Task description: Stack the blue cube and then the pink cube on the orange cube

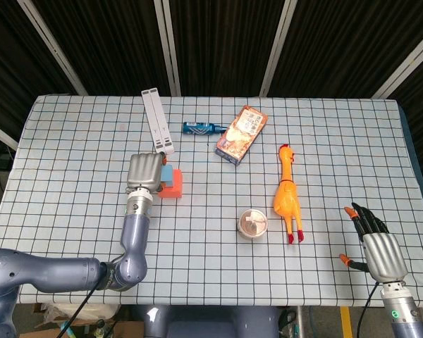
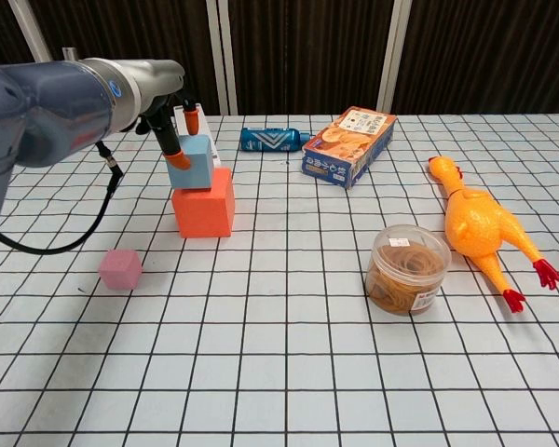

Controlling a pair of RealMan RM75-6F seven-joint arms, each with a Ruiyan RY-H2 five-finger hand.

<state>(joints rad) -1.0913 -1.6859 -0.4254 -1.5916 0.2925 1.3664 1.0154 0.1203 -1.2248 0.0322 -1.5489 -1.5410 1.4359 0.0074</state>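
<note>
The left hand (image 2: 180, 135) holds the blue cube (image 2: 196, 160) on top of the orange cube (image 2: 205, 202), its orange-tipped fingers (image 2: 179, 159) pinching the cube's near face and upper back edge; from the head view the hand covers only the left part of the stack, so blue and orange show to its right. The blue cube looks seated on the orange one, set toward its back-left part, though full contact cannot be confirmed. The pink cube (image 2: 120, 268) lies on the tabletop (image 2: 279, 372) nearer the robot and slightly to the left of the stack — well within the left arm's side. The right hand (image 1: 376, 243) rests far off at the tabletop's right near corner, fingers apart and holding nothing. Judged from this, the next move is release, then the left hand draws back toward the robot and down to the pink cube — it is by far the nearer hand.
</note>
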